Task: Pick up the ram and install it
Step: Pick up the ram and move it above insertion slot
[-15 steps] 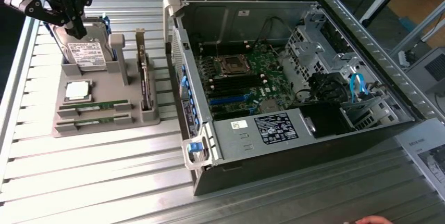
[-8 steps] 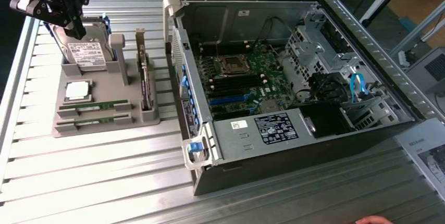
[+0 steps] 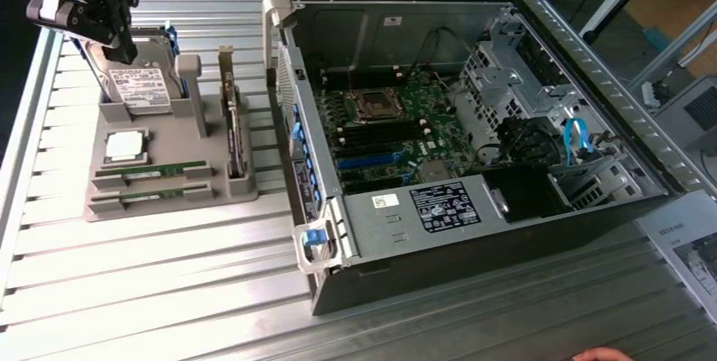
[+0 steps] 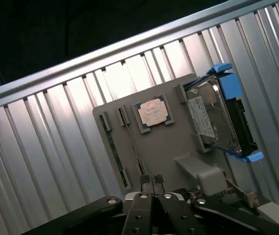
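Note:
Two green ram sticks (image 3: 151, 172) (image 3: 151, 196) lie side by side in slots at the near end of a grey holder tray (image 3: 168, 210). In the wrist view they show edge-on as thin strips (image 4: 114, 149) (image 4: 133, 144). My gripper (image 3: 96, 29) hangs high over the tray's far end, by the hard drive (image 3: 140, 84), well apart from the ram. In the wrist view the gripper (image 4: 151, 181) is shut, with its fingertips together and nothing between them. The open computer case (image 3: 471, 210) lies at the exterior view's right, with the motherboard's memory slots (image 3: 370, 138) showing.
The tray also holds a square silver processor (image 3: 126, 144) (image 4: 153, 112), a hard drive in a blue bracket (image 4: 218, 117) and an upright expansion card (image 3: 233, 134). Everything stands on a ribbed aluminium table (image 3: 134, 294). A person's hand (image 3: 599, 354) shows at the near edge.

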`<action>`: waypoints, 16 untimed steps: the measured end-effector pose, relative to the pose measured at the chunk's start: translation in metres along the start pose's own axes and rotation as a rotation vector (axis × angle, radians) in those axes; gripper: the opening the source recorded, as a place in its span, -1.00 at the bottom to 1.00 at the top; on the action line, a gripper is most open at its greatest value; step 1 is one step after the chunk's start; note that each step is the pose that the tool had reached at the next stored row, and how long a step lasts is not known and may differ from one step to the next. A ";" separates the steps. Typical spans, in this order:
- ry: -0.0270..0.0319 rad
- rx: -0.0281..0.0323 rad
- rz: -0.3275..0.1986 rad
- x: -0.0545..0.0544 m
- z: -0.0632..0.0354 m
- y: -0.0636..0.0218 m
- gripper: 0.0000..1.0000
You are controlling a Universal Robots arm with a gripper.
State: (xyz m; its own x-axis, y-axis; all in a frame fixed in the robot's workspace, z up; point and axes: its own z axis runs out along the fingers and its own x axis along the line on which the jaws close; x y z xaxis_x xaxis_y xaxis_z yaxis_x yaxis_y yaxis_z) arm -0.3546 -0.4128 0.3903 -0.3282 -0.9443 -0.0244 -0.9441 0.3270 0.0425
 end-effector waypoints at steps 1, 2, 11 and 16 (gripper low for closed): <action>0.0008 -0.0005 -0.019 0.000 0.0000 0.0000 -0.80; 0.0016 -0.0009 -0.038 0.000 0.0001 0.0000 -0.80; 0.0057 -0.0031 -0.129 0.000 0.0002 0.0000 -0.80; 0.0068 -0.0037 -0.156 0.000 0.0002 0.0000 -0.80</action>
State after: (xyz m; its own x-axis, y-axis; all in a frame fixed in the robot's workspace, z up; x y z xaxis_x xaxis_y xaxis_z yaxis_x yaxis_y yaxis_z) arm -0.3546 -0.4128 0.3902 -0.1775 -0.9838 -0.0242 -0.9834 0.1764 0.0424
